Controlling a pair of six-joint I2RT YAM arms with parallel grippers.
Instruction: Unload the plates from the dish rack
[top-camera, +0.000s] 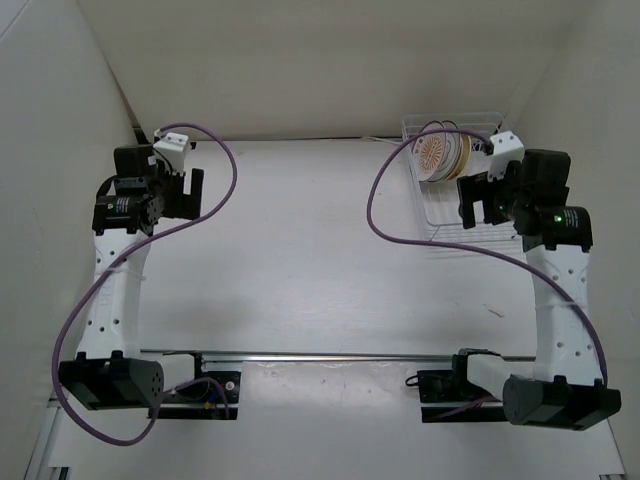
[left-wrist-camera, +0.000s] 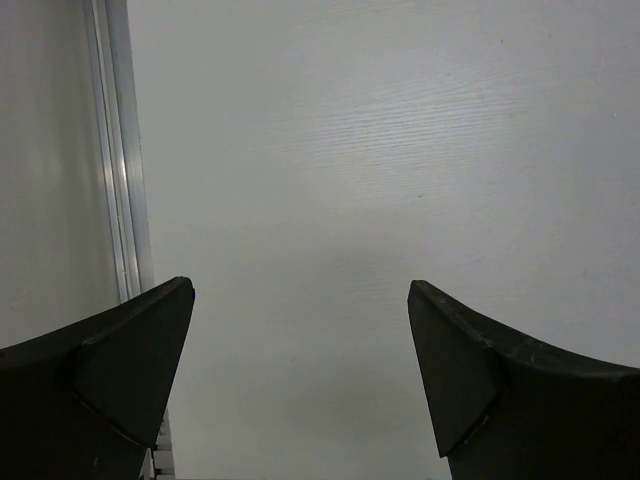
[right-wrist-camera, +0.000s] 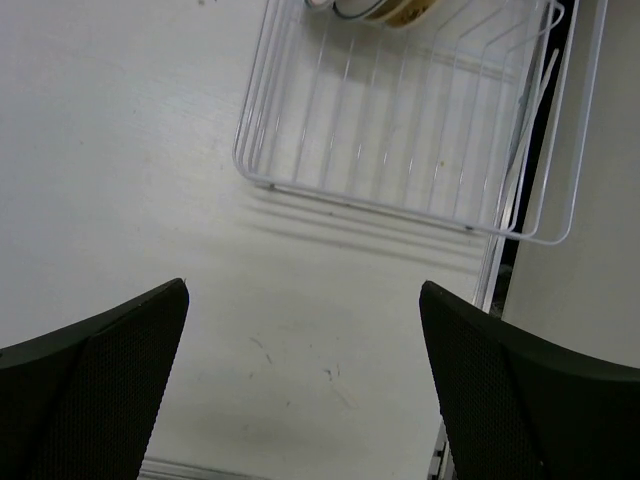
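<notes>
Left hand (top-camera: 183, 192) and right hand (top-camera: 487, 200) spread wide, both empty.
Just ahead of the right hand on the worktop (top-camera: 300, 260), the dish rack (right-wrist-camera: 380, 205) wires could snag a finger; the plates (top-camera: 441, 155), packed on edge at its far end, might topple together.

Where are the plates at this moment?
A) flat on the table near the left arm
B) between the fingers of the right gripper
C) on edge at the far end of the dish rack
C: the plates stand on edge at the far end of the dish rack, and the right gripper is open and holds nothing.
</notes>
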